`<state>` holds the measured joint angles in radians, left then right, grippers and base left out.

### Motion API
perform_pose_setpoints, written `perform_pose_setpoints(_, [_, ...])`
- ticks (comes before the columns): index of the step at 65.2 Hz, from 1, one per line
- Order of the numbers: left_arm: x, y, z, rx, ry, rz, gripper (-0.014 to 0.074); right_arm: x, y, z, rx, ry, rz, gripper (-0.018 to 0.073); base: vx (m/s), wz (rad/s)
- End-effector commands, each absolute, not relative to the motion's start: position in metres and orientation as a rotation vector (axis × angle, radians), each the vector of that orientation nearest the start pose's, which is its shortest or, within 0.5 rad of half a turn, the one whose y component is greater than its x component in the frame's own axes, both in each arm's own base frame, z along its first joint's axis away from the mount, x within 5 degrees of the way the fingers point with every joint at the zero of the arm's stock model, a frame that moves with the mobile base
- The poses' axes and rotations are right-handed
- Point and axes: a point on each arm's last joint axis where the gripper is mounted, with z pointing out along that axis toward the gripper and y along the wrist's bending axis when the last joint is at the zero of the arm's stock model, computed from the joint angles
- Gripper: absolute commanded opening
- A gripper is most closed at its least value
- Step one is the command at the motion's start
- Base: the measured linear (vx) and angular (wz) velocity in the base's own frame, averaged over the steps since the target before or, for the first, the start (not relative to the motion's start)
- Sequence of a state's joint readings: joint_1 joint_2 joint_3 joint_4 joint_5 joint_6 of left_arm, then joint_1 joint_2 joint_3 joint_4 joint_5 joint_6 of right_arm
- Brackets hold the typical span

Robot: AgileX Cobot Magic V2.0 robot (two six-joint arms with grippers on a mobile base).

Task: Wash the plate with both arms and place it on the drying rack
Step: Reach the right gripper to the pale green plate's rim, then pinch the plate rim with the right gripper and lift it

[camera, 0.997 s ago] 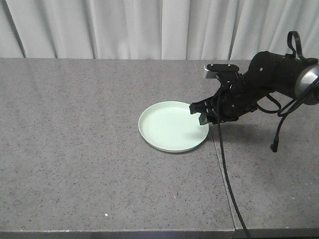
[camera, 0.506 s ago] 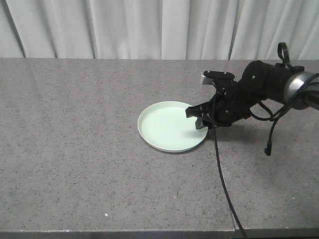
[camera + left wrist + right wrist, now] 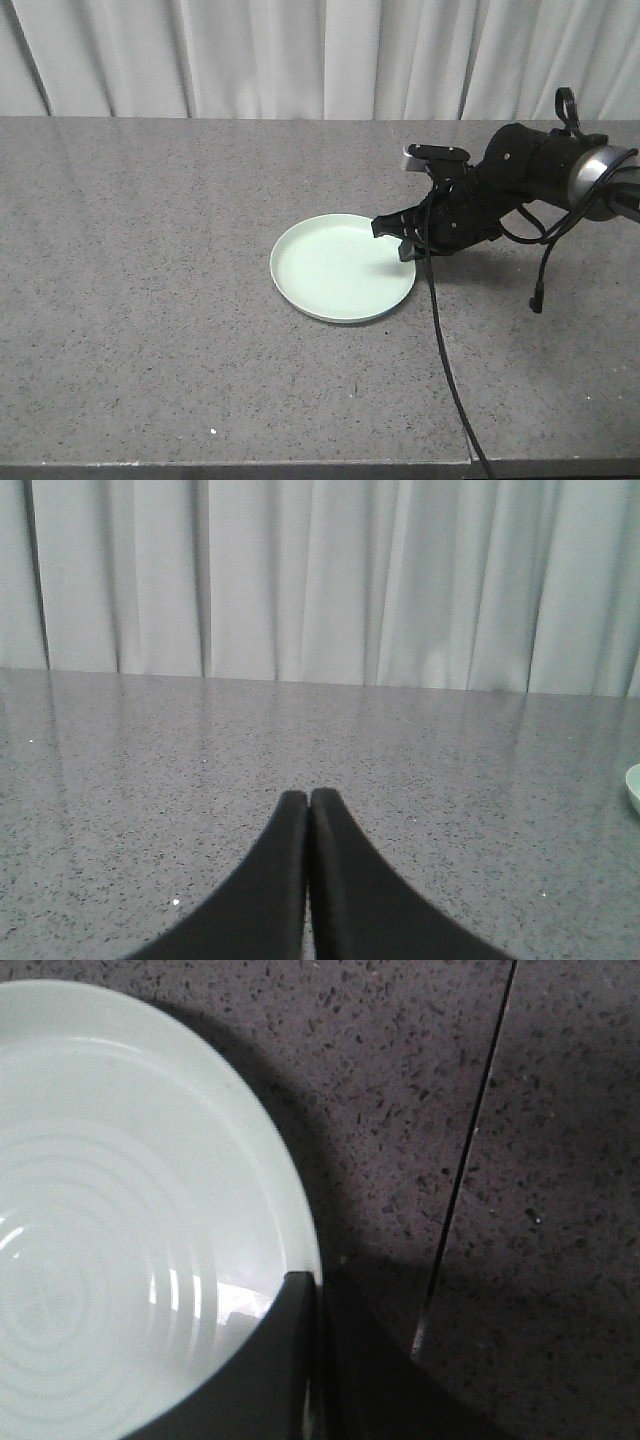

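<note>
The plate (image 3: 335, 268) lies flat on the worktop (image 3: 150, 300). The right end effector (image 3: 403, 240) seems pinched narrowly onto its right rim, probably for lifting. The left end effector (image 3: 307, 800) waits closed and empty.

No words, numbers or signs can be read anywhere. The plate (image 3: 335, 270) is plain green, the tabletop (image 3: 150, 300) is just speckled grey, and the curtain (image 3: 300, 60) is plain white.

Plate (image 3: 120, 1210): mint-green, glossy, concentric rings. Right gripper (image 3: 315, 1295): pinching plate's rim. Countertop (image 3: 560, 1160): speckled grey, seam (image 3: 466, 1150) right of plate.
</note>
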<state>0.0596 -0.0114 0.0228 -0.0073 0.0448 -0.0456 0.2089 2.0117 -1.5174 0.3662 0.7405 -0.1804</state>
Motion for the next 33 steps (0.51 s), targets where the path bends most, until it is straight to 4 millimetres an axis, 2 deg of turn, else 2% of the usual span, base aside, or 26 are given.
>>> perform_pose_setpoints(1, [0.054,0.003,0.217,-0.083,1.428,-0.008,-0.0006,0.421,0.111,0.239,-0.229,2.575,0.432,-0.0008,0.00,0.00])
perform_pose_setpoints(8, [0.054,0.003,0.217,-0.083,1.428,-0.008,-0.0006,0.417,0.111,0.249,-0.234,2.559,0.435,-0.0008,0.00,0.00])
perform_pose_setpoints(22, [0.054,0.003,0.217,-0.083,1.428,-0.008,-0.0006,0.404,0.109,0.284,-0.243,2.492,0.450,-0.0008,0.00,0.00])
perform_pose_setpoints(33, [0.054,0.003,0.217,-0.083,1.428,-0.008,-0.0006,0.386,0.112,0.305,-0.245,2.513,0.554,-0.0008,0.00,0.00])
